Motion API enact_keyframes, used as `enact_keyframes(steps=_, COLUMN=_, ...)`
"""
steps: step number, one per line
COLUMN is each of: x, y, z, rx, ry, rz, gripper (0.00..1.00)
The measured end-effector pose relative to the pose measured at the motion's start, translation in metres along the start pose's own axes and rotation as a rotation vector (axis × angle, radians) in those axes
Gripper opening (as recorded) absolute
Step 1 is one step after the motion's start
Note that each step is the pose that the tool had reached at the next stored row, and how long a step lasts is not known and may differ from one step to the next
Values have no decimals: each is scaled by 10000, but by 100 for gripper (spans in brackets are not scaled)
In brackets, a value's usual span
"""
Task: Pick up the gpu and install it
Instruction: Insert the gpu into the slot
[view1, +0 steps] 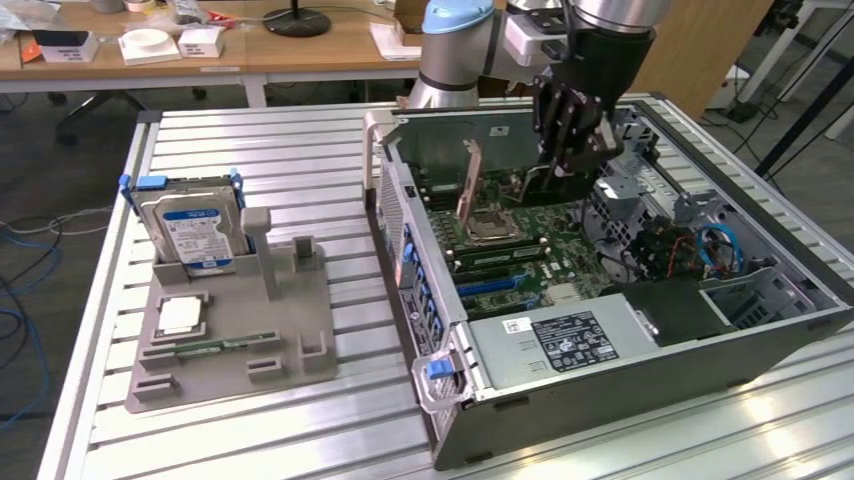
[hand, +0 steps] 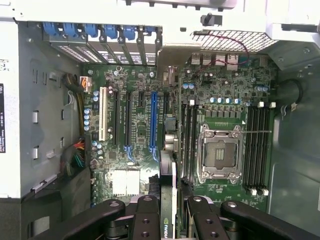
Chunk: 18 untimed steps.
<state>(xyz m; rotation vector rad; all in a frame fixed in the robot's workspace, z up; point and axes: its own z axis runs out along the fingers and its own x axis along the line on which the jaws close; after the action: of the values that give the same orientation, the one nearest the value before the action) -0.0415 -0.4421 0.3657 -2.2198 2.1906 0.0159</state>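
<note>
Your gripper (view1: 574, 150) hangs inside the open computer case (view1: 694, 340), on the exterior view's right half of the surface (view1: 267, 140). Its jaws are partly closed, clamping the gpu (hand: 167, 227) by its two flat faces. In the wrist view the card shows edge-on between the black fingers (hand: 145, 220), held above the motherboard (hand: 220, 85) and not seated in anything.

By my reading, the step in hand is lining the card up over its slot. The card's edge runs roughly parallel to the long blue slot (hand: 153, 120) but sits a little off it, on the side toward the CPU socket (hand: 219, 152). Close that sideways gap while the card is clear of the board, not during the descent.

Hold the card upright; any tilt will likely catch the connector on the slot's lip. Check also that the bracket end faces the row of blue latches (hand: 85, 30) at the case's back wall.

Far on the exterior view's left, the hard drive (view1: 191, 232) stands in its grey tray (view1: 287, 345), well apart from the work.
</note>
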Motion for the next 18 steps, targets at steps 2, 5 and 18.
enact_keyframes(steps=2, x=2, y=0, z=7, rx=0, ry=0, rz=0, gripper=26)
enact_keyframes(steps=5, x=3, y=0, z=17, rx=-1, ry=1, rz=0, gripper=26)
enact_keyframes(steps=18, x=19, y=3, z=44, rx=-1, ry=2, rz=0, gripper=26)
